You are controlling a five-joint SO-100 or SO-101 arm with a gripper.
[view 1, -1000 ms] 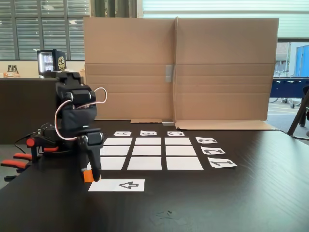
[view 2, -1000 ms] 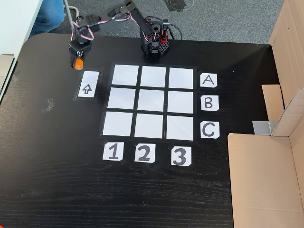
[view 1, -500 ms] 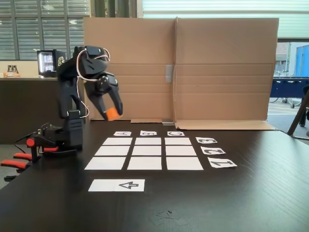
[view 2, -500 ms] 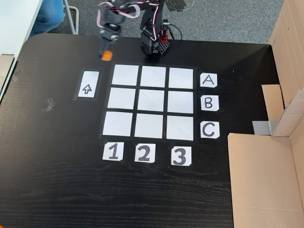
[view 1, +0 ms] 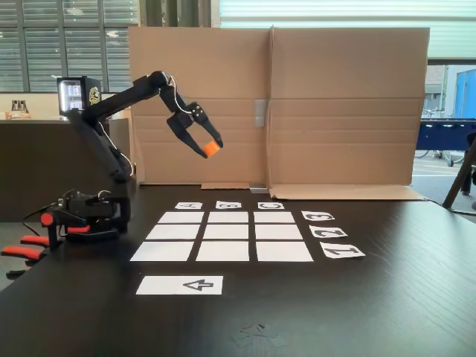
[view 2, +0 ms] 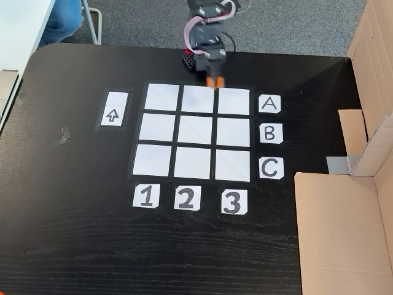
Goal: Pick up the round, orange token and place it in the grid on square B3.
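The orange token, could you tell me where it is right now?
The token is held in the gripper, raised above the grid's top row near the arm's base.

A second ago we saw the tool (view 1: 210, 149) low at the counter (view 1: 387, 297) beside the arrow card (view 1: 180, 285), closed on the token (view 1: 211, 149). Since then the arm (view 1: 119, 100) has unfolded, lifting and swinging the tool with the token high above the counter. In a fixed view from above, the tool (view 2: 214, 81) has moved from left of the arrow card (view 2: 113, 109) across to the far edge of the grid (view 2: 161, 127), over the gap between its middle and right columns.
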